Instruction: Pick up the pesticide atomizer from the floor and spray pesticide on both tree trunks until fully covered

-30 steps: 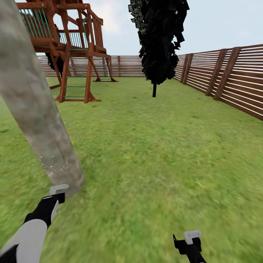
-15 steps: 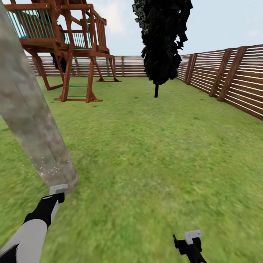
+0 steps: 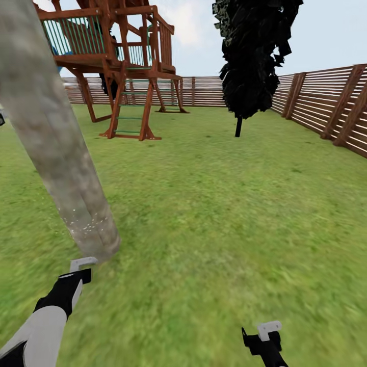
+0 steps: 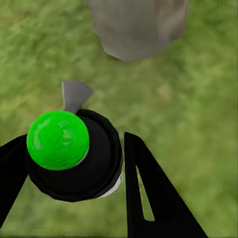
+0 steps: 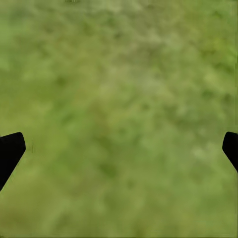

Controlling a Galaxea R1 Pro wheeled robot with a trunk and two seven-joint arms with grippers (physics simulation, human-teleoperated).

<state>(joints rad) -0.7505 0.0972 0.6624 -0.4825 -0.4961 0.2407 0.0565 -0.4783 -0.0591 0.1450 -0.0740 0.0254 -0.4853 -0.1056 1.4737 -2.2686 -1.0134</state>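
Observation:
The tree trunk (image 3: 51, 132), pale grey-brown and blotchy, leans across the left of the head view, with fine white specks of pesticide (image 3: 81, 223) near its base. My left gripper (image 3: 81, 265) sits just in front of that base. In the left wrist view it (image 4: 74, 144) is shut on the pesticide atomizer (image 4: 74, 163), a small black bottle with a bright green round top. The trunk's foot (image 4: 139, 25) lies close ahead. My right gripper (image 3: 267, 331) hangs low at the right, open over grass (image 5: 119, 148) with nothing between its fingers.
A reddish-brown wooden playhouse (image 3: 122, 66) stands at the back left. A near-black cypress-like tree (image 3: 255, 56) rises at the back centre-right. The slat fence (image 3: 326, 107) runs along the right and far side. Open lawn (image 3: 219, 204) spreads ahead and to the right.
The whole picture has shifted right, so the camera has turned left. Both arms hold the same place in the view, and the trunk's base stays right by the left gripper.

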